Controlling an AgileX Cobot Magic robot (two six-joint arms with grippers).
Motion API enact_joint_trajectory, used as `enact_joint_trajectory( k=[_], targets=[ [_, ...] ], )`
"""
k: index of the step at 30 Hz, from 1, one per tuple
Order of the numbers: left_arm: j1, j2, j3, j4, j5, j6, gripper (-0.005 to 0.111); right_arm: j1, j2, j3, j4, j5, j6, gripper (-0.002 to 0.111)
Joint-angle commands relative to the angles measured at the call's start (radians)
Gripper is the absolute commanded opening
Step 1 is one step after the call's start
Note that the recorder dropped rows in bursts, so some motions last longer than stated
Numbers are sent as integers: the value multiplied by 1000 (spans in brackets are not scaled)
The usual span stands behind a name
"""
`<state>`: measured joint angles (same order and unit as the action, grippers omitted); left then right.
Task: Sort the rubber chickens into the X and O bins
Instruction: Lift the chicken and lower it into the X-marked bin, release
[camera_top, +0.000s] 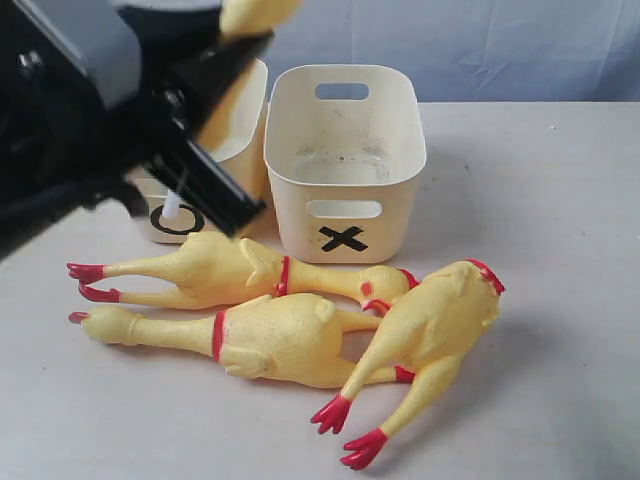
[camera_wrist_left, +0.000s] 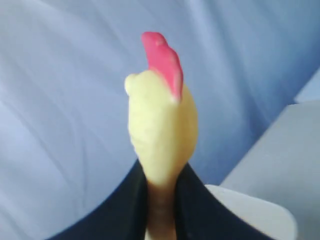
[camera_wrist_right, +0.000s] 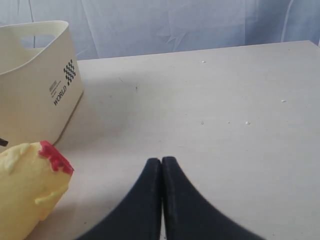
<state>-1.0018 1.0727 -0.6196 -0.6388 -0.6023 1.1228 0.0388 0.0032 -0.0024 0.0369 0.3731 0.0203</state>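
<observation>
Three large chickens (camera_top: 270, 335): unsorted.
Left gripper (camera_wrist_left: 161, 200): clamps small chicken (camera_wrist_left: 160, 125) (seemingly over O bin (camera_top: 248, 120)).
Right gripper (camera_wrist_right: 161, 167): closed, empty.
Next: lower, release.

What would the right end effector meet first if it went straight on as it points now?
Probably nothing near: only bare table lies ahead of the right end effector, up to the blue backdrop. Depth is unclear.

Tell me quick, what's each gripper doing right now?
Left gripper: shut on the small rubber chicken, pinched at its neck.
Right gripper: shut, holding nothing.
</observation>
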Motion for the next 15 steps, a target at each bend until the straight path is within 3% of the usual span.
enact_joint_trajectory(
  k=[1,4,8,9,12,14,15],
  targets=[
    [145,62,-43,-31,-29,2,0,3,-3,2,-1,-10,0,0],
    [254,125,-80,8,-53,-26,0,3,-3,2,-1,-10,0,0],
    [368,186,-143,70,30,-397,0,3,-3,2,-1,-10,0,0],
    [378,198,-152,176,48,-510,0,3,-3,2,-1,-10,0,0],
    [384,251,-201,682,3,-866,0,3,-3,2,-1,-10,0,0],
    [384,294,-251,880,-39,-1086,0,3,-3,2,-1,-10,0,0],
    [384,326,-283,907,-44,-1166,0,3,-3,2,-1,-10,0,0]
  ],
)
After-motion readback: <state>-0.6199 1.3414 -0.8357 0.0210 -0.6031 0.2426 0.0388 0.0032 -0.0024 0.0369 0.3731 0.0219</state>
